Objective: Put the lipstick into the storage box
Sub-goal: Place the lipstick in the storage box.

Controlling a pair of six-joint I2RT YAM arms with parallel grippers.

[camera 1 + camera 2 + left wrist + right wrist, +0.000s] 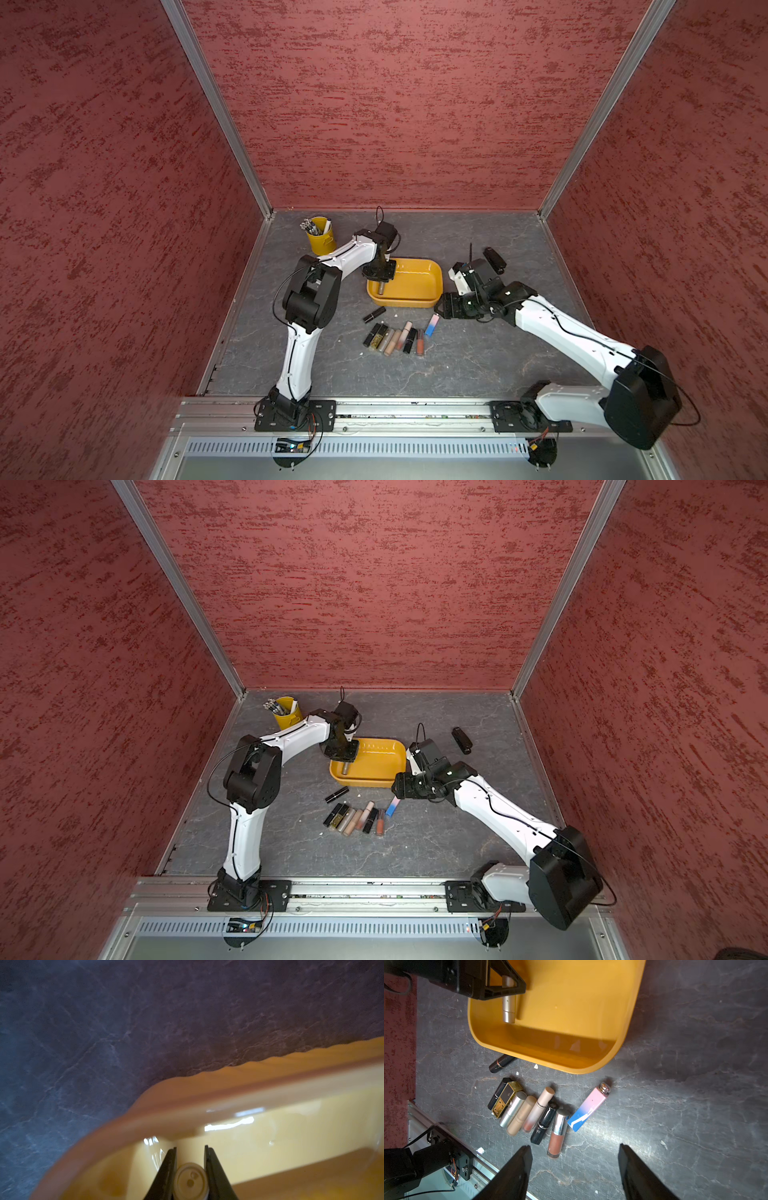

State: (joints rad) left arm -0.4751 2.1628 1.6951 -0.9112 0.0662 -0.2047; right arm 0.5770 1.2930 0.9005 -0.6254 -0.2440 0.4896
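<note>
**Lipstick and left claw.** The left claw [190, 1149] is clamped on the lipstick [191, 1182], a pale metallic tube. In the left wrist view the tube's round end sits between the two fingers, and both press against it. In both top views the tube points down out of the claw, inside the rim at the left end of the box [417, 282]. Whether its lower tip touches the box floor cannot be told.

**Left arm.** From its base at lower centre-left of a top view, the arm rises, bends at the elbow and reaches toward the upper right. The wrist is turned down over the box.

**Right arm.** The arm stretches from the lower right toward the centre. The right claw [575, 1147] stands wide and holds nothing. It is well above the desk [457, 365], just beside the box's lower right corner.

**Desk.** A row of tubes [395, 338] lies below the box.
</note>
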